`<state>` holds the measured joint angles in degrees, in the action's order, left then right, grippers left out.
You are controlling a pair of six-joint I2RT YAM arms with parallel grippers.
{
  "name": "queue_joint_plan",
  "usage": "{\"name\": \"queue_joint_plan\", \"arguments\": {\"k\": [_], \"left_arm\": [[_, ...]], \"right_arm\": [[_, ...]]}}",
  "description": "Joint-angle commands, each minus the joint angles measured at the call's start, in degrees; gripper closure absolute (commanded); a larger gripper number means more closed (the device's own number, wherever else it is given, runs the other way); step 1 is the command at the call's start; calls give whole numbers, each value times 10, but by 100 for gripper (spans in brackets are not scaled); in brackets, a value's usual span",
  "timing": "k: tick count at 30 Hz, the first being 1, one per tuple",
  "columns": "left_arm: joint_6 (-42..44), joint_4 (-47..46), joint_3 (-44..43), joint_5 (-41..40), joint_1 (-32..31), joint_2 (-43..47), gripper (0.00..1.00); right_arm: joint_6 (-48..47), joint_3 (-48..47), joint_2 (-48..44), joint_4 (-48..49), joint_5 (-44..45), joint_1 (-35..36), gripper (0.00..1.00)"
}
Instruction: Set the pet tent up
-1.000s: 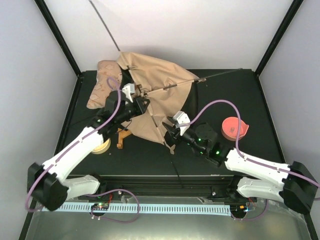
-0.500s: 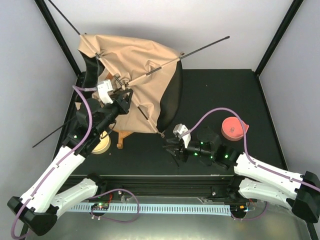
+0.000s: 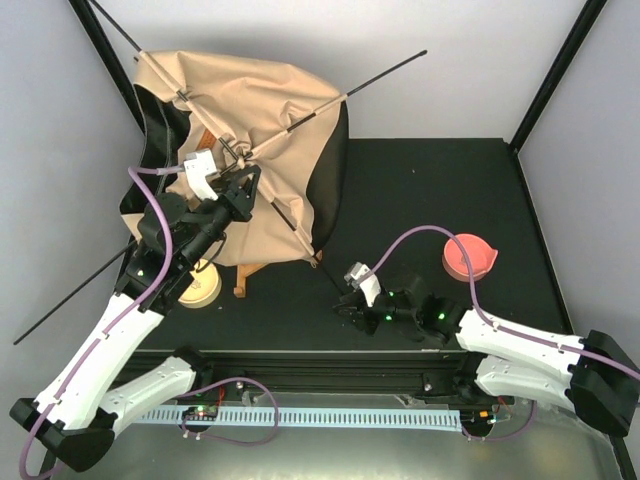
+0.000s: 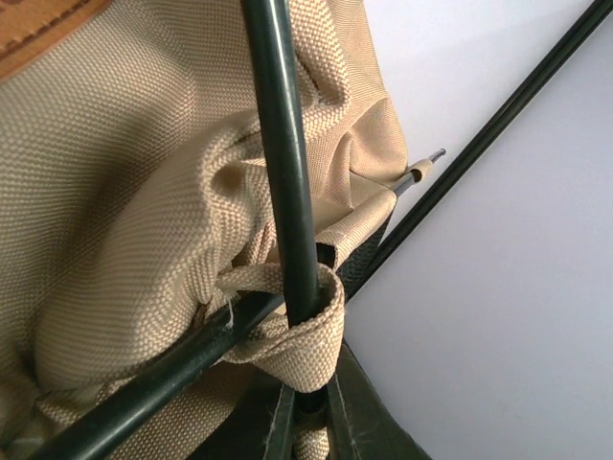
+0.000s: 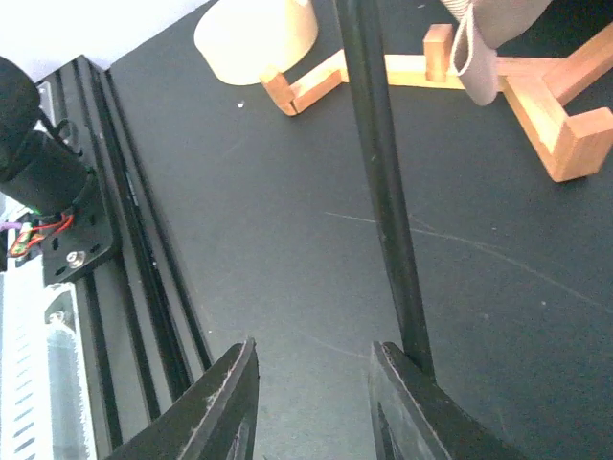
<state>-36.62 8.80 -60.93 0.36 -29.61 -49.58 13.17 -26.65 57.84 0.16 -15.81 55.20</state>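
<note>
The pet tent (image 3: pixel 262 108) hangs raised over the table's back left, tan canvas with black lining and thin black poles (image 3: pixel 385 76) crossing through it. My left gripper (image 3: pixel 243 183) is shut on a pole where the poles cross. In the left wrist view the gripper (image 4: pixel 311 402) pinches that pole (image 4: pixel 283 144) just under a tan webbing loop (image 4: pixel 311 331). A brown label (image 4: pixel 38 38) shows at top left. My right gripper (image 3: pixel 343 300) sits low near the table's front, open and holding nothing. In the right wrist view a black pole (image 5: pixel 378 163) passes outside the gripper (image 5: pixel 311 359), behind its right finger.
A pink bowl (image 3: pixel 469 257) stands on the right of the black table (image 3: pixel 430 190). A wooden stand (image 3: pixel 248 272) and a cream round roll (image 3: pixel 200 286) lie under the tent's near edge, seen as the stand (image 5: pixel 536 86) and the roll (image 5: pixel 257 34) ahead of the right gripper.
My left arm has lifted the tent up and leftward off the table. My right gripper has left the tent's lower edge and pulled back low toward the front.
</note>
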Motion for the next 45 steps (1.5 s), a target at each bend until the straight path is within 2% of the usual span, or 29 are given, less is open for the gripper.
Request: {"name": "queue_joint_plan", "arguments": {"k": [1,4,9,14,19,21,25,31,33,35,40,42,43,45], "left_arm": [[18,-35,-31,20,-3,2,98],[18,-36,-31,22,-3,2,98],[25,-34,-32,24,-3,4,98],[30,-32,-31,22,-2,7,98],[28,-34,-29,28,-2,6,98],[27,-35,-29,31,-3,6,98],[26,-35,-27,36,-2,4,98],[21,-38,-23,40,-3,3,98],[20,-39,-24,41,-3,3,99],[19,-40,-24,42,-4,3,98],[17,-37,-22,43,-3,3,98],[12,-37,-20,42,-3,2,98],[8,-37,-18,41,-4,1,98],[-2,-40,-15,41,-3,-1,95]], "right_arm": [[-17,-23,-4,0,47,3,63],[-24,-35,3,-6,67,3,57],[-25,-37,-18,-6,101,3,55],[-23,-2,-83,39,124,3,42],[14,14,-97,48,141,3,32],[39,19,-97,42,149,3,33],[17,23,-76,45,63,3,35],[-13,8,-9,26,13,3,35],[-17,7,12,34,6,3,37],[-17,7,25,45,10,3,44],[-15,4,37,71,39,4,75],[-19,-6,41,80,46,6,92],[-24,-14,45,79,55,10,97],[-36,-27,53,79,70,20,99]]}}
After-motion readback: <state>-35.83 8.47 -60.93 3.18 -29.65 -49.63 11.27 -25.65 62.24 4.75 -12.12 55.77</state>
